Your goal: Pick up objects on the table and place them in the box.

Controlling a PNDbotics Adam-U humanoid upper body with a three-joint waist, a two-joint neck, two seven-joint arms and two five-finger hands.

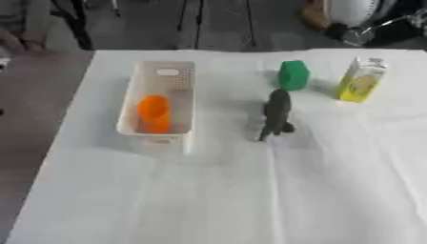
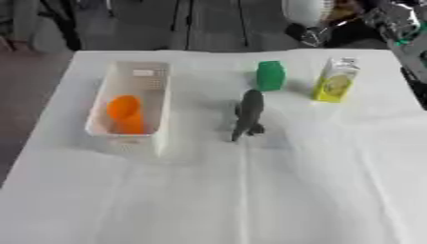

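Though the brief wants places measured from a hand, neither hand can be made out for certain in either view, so their state cannot be told; places go by the surface (image 1: 208, 200) instead.

White cloth covers the surface, faintly creased, with the near half bare and wide. Left edge drops to a dark floor; far edge runs just behind the objects.

White plastic box (image 1: 185, 119), long, rectangular, perforated at its far wall, sits left of centre, near the left edge. Inside its near half lies an orange object (image 1: 153, 113), smooth and rounded.

Right of the box, well apart: a dark grey animal figure (image 1: 276, 114), upright on thin legs. Just behind it, a green blocky object (image 1: 293, 75). Further right, a yellow-green carton (image 1: 360, 80), gable-topped, upright, near the far right edge.
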